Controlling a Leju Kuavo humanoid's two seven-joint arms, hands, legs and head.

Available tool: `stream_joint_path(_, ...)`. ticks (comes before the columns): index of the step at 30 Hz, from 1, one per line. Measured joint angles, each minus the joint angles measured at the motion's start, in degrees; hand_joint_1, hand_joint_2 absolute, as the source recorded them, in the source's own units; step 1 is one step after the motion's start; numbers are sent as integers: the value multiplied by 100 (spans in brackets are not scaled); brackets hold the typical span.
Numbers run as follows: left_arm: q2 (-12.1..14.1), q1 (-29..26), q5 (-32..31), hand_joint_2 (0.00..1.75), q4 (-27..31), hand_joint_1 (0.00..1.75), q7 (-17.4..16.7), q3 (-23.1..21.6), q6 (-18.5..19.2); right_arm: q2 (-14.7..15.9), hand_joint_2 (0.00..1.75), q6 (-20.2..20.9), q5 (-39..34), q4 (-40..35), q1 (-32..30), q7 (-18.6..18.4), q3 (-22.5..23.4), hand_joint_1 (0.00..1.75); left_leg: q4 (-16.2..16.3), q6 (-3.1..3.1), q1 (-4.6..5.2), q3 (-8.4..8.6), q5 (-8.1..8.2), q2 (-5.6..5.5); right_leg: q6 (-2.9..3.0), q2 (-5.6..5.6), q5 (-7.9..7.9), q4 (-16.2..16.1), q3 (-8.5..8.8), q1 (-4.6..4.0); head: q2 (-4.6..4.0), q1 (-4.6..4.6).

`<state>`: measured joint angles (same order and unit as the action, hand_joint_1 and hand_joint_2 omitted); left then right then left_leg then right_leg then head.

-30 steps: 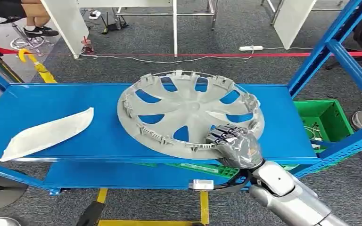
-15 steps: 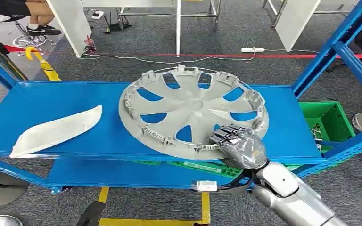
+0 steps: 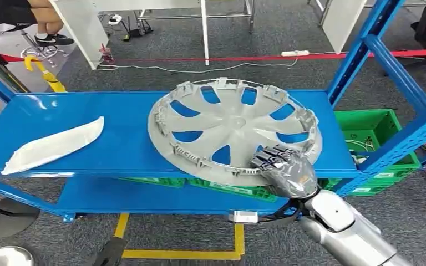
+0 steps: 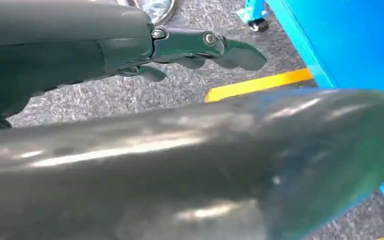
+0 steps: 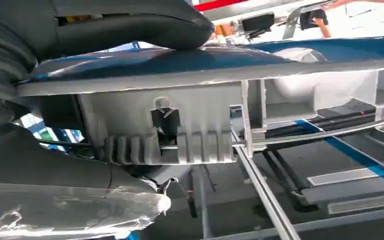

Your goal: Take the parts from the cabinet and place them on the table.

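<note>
Right robot hand [image 3: 285,169] grips the near edge of the grey wheel cover [image 3: 233,127], fingers laid over its top face and the thumb, as the right wrist view shows, tucked beneath the rim [image 5: 180,125] with its moulded clips. That cover is held above the top blue shelf [image 3: 116,144] of the cabinet, its near edge overhanging the shelf's front lip where the hand has it. A second part, a pale curved trim piece [image 3: 52,147], lies well apart on the same shelf, toward its other end. Left robot hand [image 4: 200,47] hangs low over grey carpet, fingers stretched out and holding nothing. My reading is that the task is at its first step: the grasp on the wheel cover looks made, and the lift is already done. Next the cover would have to be drawn out toward the robot; it is wide and held at one edge only, so it may sag or swing, and the blue upright [image 3: 360,55] stands near its far side. White desks are to be seen beyond the cabinet, so a turn is likely needed. Round about lie grey carpet, green crates [image 3: 374,130] on the lower level, red tape [image 3: 244,57], yellow floor marking [image 3: 183,254], and a person's legs [image 3: 44,27] at the far corner.
</note>
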<state>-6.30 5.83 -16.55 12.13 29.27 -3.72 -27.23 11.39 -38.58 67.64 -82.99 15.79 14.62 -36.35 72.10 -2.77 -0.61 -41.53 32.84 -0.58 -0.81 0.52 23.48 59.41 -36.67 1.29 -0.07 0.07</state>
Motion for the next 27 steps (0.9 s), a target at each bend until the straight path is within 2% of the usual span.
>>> stream_joint_path(1, -4, 1, -2, 0, 0, 0, 0, -2, 0, 0, 175, 0, 7, 0, -6, 13, 0, 175, 291, 0, 0, -27, 73, 0, 0, -7, -57, 1, -70, -6, 0, 4)
stream_joint_path(2, -4, 2, -2, 0, 0, 0, 0, -2, 0, 0, 175, 0, 7, 0, -12, 26, 0, 175, 291, 9, 1, 72, -34, 0, -1, -10, -116, 2, -138, -9, 0, 2)
stream_joint_path(3, -4, 4, -2, 0, 2, 0, 0, -2, 0, 0, 175, 0, 5, 0, -13, 31, 0, 175, 102, 23, 2, 248, -220, 0, -10, -10, -170, 2, -206, -10, 0, 2)
stream_joint_path(4, -4, 10, -2, 0, 2, 0, 0, -4, -2, 0, 175, 0, -4, 0, -12, 37, 0, 175, -292, 40, 1, 537, -418, 0, -27, -9, -230, 2, -274, -9, 0, 2)
stream_joint_path(5, -4, 25, -2, 0, 4, 0, 0, -4, -4, 0, 175, 0, -21, 0, -12, 52, 0, 175, -761, 56, 0, 883, -513, 1, -55, -6, -284, 2, -324, -6, 0, 0)
stream_joint_path(6, -4, 50, -2, 0, 11, 0, 2, -4, -4, 0, 175, 0, -39, -4, -13, 66, 8, 175, -1252, 68, 5, 1244, -367, -1, -97, -7, -333, 4, -360, -16, 0, -2)
stream_joint_path(7, -4, 75, -2, 0, 20, 0, 4, -7, -9, 0, 175, 0, -54, -15, -10, 79, 22, 175, -1552, 113, 29, 1360, -299, -22, -132, -16, -385, 8, -395, -29, 0, 9)
stream_joint_path(8, -11, 80, -2, 0, 20, 0, 7, -11, -15, 0, 175, 0, -91, -15, -9, 83, 24, 175, -1528, 136, 34, 1287, -358, -20, -166, -15, -474, -46, -382, -28, 0, 16)
stream_joint_path(9, -11, 79, -2, 0, 20, 0, 9, -13, -17, 0, 175, 0, -114, -15, -10, 92, 24, 175, -1515, 180, 60, 1249, -393, -21, -199, -19, -558, -113, -383, -11, 0, -15)
stream_joint_path(10, -11, 60, -4, 0, 20, 0, 9, -15, -22, 0, 175, 0, -127, -15, -26, 101, 22, 175, -1524, 232, 69, 1213, -451, -17, -241, -15, -629, -167, -386, -4, 0, 5)
stream_joint_path(11, -17, 38, -7, 0, 20, 0, 7, -20, -22, 4, 175, 0, -140, -13, -50, 107, 24, 175, -1558, 296, 30, 1173, -541, 9, -274, -9, -624, -175, -425, 12, 0, -7)
stream_joint_path(12, 0, 28, -2, 0, 20, 0, 0, -22, -39, 4, 175, 0, -153, -13, -71, 107, 26, 175, -1558, 337, 35, 1103, -610, 17, -292, -27, -308, -43, -519, 7, 0, 24)
stream_joint_path(13, 7, 26, -4, 0, 20, 0, 0, -22, -59, 4, 175, 0, -155, -13, -79, 111, 26, 175, -1556, 379, 37, 1039, -671, 24, -299, -27, 65, 288, -578, 5, 0, 31)
stream_joint_path(14, 2, 27, -7, 0, 20, 0, 0, -26, -61, 4, 175, 0, -155, -13, -87, 114, 24, 175, -1553, 394, 48, 961, -736, 24, -315, -26, 427, 783, -678, 2, 0, 33)
stream_joint_path(15, -7, 27, -9, 0, 20, 0, 0, -28, -63, 4, 175, 0, -159, -13, -95, 114, 24, 175, -1548, 404, 58, 878, -802, 24, -318, -24, 672, 1254, -772, -9, 0, 33)
stream_joint_path(16, -7, 21, -9, 0, 20, 0, 0, -31, -66, 4, 175, 0, -161, -13, -105, 114, 22, 175, -1544, 405, 68, 794, -868, 24, -318, -23, 785, 1610, -811, -19, 0, 33)
stream_joint_path(17, -7, 15, -9, 0, 20, 0, 0, -33, -68, 4, 175, 0, -161, -13, -113, 114, 20, 175, -1540, 402, 76, 698, -938, 24, -305, -22, 712, 1744, -741, -28, 0, 28)
stream_joint_path(18, -4, 14, -9, 0, 20, 0, 0, -33, -68, 4, 175, 0, -161, -13, -113, 114, 20, 175, -1536, 397, 83, 616, -1003, 24, -286, -23, 527, 1621, -548, -39, 0, 31)
stream_joint_path(19, -4, 15, -9, 0, 20, 0, 0, -33, -68, 4, 175, 0, -161, -13, -112, 114, 20, 175, -1535, 387, 89, 540, -1063, 23, -259, -22, 326, 1303, -244, -50, 0, 31)
stream_joint_path(20, -4, 16, -9, 0, 20, 0, 0, -35, -68, 4, 175, 0, -164, -13, -110, 109, 22, 175, -1535, 373, 90, 479, -1118, 18, -224, -22, 235, 865, 117, -66, 0, 31)
stream_joint_path(21, -9, 17, -9, 0, 20, 0, 0, -35, -68, 4, 175, 0, -164, -13, -101, 109, 22, 175, -1523, 354, 87, 447, -1172, 13, -173, -22, 425, 327, 497, -91, 0, 31)
stream_joint_path(22, -11, 17, -11, 0, 20, 0, 0, -37, -70, 4, 175, 0, -164, -18, -91, 109, 22, 175, -1516, 319, 112, 405, -1210, 10, -151, -22, 575, -99, 809, -112, 0, 31)
stream_joint_path(23, -11, 18, -13, 0, 20, 0, 0, -39, -72, 4, 175, -2, -170, -22, -85, 107, 26, 175, -1526, 282, 108, 391, -1282, 17, -161, -23, 617, -176, 798, -121, 0, 20)
stream_joint_path(25, -11, 13, -17, 0, 20, 0, 0, -39, -74, 4, 175, -2, -192, -22, -89, 101, 22, 175, -1575, 206, 78, 362, -1409, 21, -85, -8, 519, -156, 710, -158, 0, 48)
stream_joint_path(26, -9, 4, -17, 0, 20, 0, 0, -39, -76, 4, 175, 0, -203, -22, -89, 92, 15, 175, -1575, 170, 88, 334, -1442, 17, -43, -27, 430, -228, 585, -107, 0, 35)
stream_joint_path(27, 0, 1, -17, 0, 20, 0, -2, -39, -81, 4, 175, 0, -221, -22, -71, 74, 7, 175, -1518, 129, 71, 278, -1243, 20, -19, -46, 356, -222, 634, -96, 0, 53)
